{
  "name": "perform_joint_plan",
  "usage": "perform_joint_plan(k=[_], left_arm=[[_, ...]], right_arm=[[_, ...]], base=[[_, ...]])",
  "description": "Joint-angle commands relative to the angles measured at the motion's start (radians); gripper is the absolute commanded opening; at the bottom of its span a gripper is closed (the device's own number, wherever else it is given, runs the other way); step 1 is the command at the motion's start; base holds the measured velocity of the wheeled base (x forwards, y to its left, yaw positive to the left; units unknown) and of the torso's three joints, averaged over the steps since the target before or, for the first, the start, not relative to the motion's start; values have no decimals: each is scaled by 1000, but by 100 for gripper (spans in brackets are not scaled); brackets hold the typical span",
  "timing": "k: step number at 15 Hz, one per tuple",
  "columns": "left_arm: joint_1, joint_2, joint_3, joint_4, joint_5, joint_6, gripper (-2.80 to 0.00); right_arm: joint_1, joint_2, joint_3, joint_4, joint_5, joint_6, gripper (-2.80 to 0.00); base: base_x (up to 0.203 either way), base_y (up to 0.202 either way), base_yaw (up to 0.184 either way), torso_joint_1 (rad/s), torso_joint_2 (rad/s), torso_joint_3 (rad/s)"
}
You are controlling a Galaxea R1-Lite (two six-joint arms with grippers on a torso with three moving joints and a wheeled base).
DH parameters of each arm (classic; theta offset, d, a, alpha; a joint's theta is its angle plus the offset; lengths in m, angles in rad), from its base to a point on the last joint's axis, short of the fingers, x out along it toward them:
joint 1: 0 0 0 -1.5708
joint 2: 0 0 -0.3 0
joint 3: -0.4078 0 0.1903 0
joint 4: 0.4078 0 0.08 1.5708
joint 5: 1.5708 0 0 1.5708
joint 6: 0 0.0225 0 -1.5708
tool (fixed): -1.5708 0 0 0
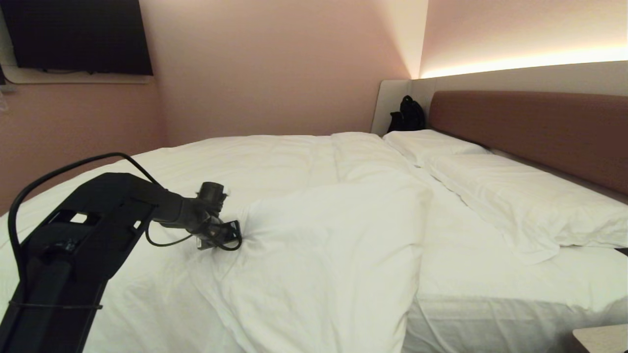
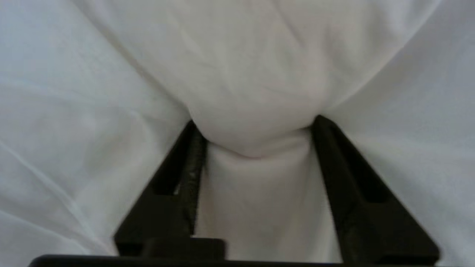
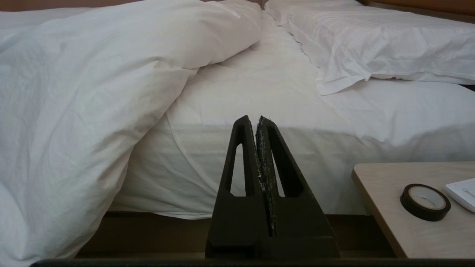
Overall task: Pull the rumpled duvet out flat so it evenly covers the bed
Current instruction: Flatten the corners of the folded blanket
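The white puffy duvet (image 1: pixel 319 235) lies bunched over the left part of the bed (image 1: pixel 471 274), its folded edge ending short of the pillows, with bare sheet to its right. My left gripper (image 1: pixel 235 240) reaches out over the bed and presses into the duvet near the fold. In the left wrist view its two black fingers (image 2: pixel 185 174) stand on either side of a bulge of duvet (image 2: pixel 252 66), and the cloth fills the gap and is pinched at the left gripper (image 2: pixel 256 122). My right gripper (image 3: pixel 258 118) hangs shut and empty beside the bed, facing the mattress side and the overhanging duvet (image 3: pixel 92 85).
Two flat white pillows (image 1: pixel 515 201) lie along the brownish-red headboard (image 1: pixel 530 127). A black bag (image 1: pixel 407 115) sits in the far corner. A bedside table (image 3: pixel 400 207) with a roll of black tape (image 3: pixel 425 202) stands at the right. A dark screen (image 1: pixel 78 34) hangs on the wall.
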Motion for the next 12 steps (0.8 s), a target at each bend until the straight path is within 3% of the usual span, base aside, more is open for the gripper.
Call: perform_joint_plan(k=[1, 8, 12], left_arm=[[-3, 0, 3, 2, 1, -2, -280], [-54, -53, 41, 3, -4, -18, -280], [-129, -179, 106, 3, -14, -56, -280]], right_arm=[[0, 1, 0, 0, 1, -1, -280], [0, 1, 0, 0, 1, -1, -280], [0, 1, 0, 0, 1, -1, -280]], base=[[0, 0, 0, 0, 0, 0], [0, 0, 0, 0, 0, 0], [0, 0, 0, 0, 0, 0]])
